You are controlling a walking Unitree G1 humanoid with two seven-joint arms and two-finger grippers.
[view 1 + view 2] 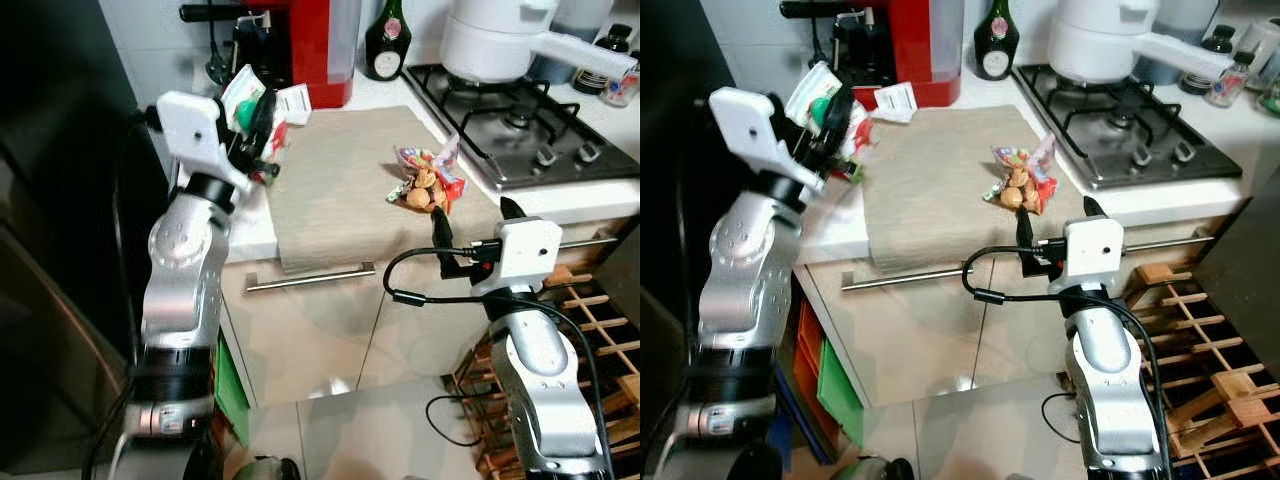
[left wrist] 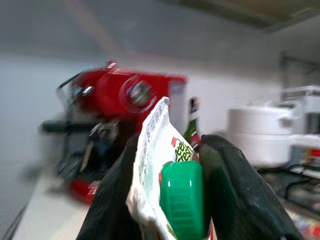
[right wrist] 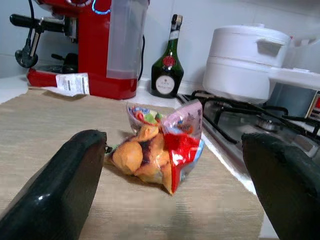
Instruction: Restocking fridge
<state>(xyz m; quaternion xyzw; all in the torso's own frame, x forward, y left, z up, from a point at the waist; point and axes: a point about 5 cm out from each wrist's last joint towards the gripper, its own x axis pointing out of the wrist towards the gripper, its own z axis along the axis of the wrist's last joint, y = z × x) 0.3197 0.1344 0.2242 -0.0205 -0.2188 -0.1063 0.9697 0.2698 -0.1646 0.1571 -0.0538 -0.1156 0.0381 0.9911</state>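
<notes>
Left eye view shows the counter (image 1: 330, 190) under a beige mat, with the dark fridge (image 1: 60, 200) on my left side. My left claw (image 1: 258, 128) is raised beside the counter's edge and it is clamped on a soft pouch (image 1: 243, 98) with a green cap (image 2: 182, 197). My right claw (image 3: 175, 165) has its fingers spread wide and points at a clear bag of snacks (image 3: 160, 150), which lies on the mat near the gas hob (image 1: 525, 125).

The fridge door looks closed to me, and I judge this as the first trouble: with one claw full, opening it is awkward, and the pouch could hit the door. The pouch is thin and crumpled between my fingers, so I think it can slip or fold when the arm swings. The snack bag is loose and shiny; if my right claw closes too low it may only push it toward the hob, or pinch just the film and let it tear.
</notes>
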